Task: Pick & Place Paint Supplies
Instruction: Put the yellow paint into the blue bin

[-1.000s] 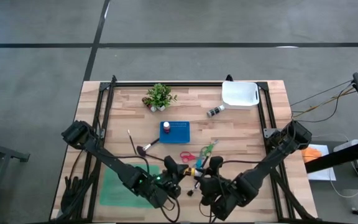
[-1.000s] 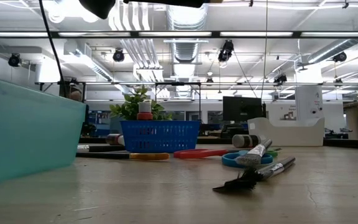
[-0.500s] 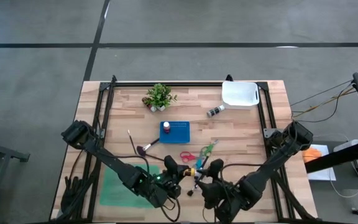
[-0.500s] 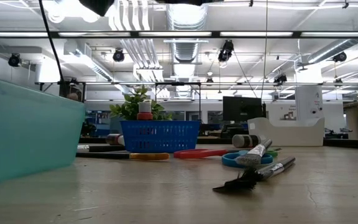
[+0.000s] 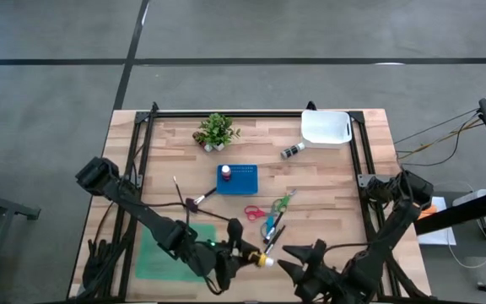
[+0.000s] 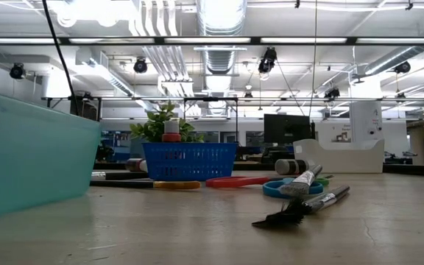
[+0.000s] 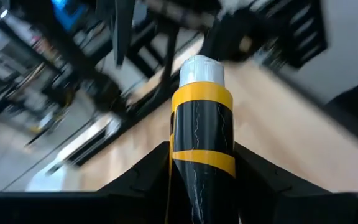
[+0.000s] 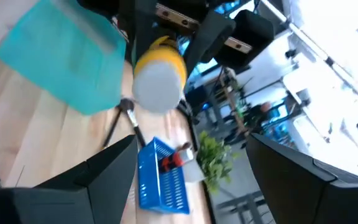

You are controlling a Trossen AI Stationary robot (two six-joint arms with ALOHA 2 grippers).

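Observation:
A black paint bottle (image 5: pixel 262 260) with yellow bands and a pale cap hangs above the table's near middle, with my left gripper (image 5: pixel 254 257) shut on it. In the right wrist view, the bottle's cap (image 8: pixel 160 78) faces my right gripper (image 8: pixel 197 180). My right gripper (image 5: pixel 294 262) stands open just right of the bottle, holding nothing. On the table lie the red scissors (image 5: pixel 254 211), the blue and green scissors (image 5: pixel 278 205) and several brushes (image 5: pixel 194 201), (image 5: pixel 272 236). A white-capped red bottle (image 5: pixel 224 172) stands in the blue basket (image 5: pixel 241 179). My left gripper pinches the bottle's lower body (image 7: pixel 201 186) between its two fingers (image 7: pixel 145 177), one on each side. The fingers come from the table's left, nearly level, and lie along the bottle. The bottle sticks out past them cap first, lifted clear of the table.
A teal bin (image 5: pixel 160 251) sits at the near left, under my left arm. A potted plant (image 5: pixel 216 131), a white tray (image 5: pixel 326 128) and a small dark bottle (image 5: pixel 292 151) stand along the far side.
My right gripper has opened, come away from the bottle and drawn back toward the table's near right. My left gripper has kept hold of the bottle, risen a little and rolled, so the bottle now shows nearer the front edge.

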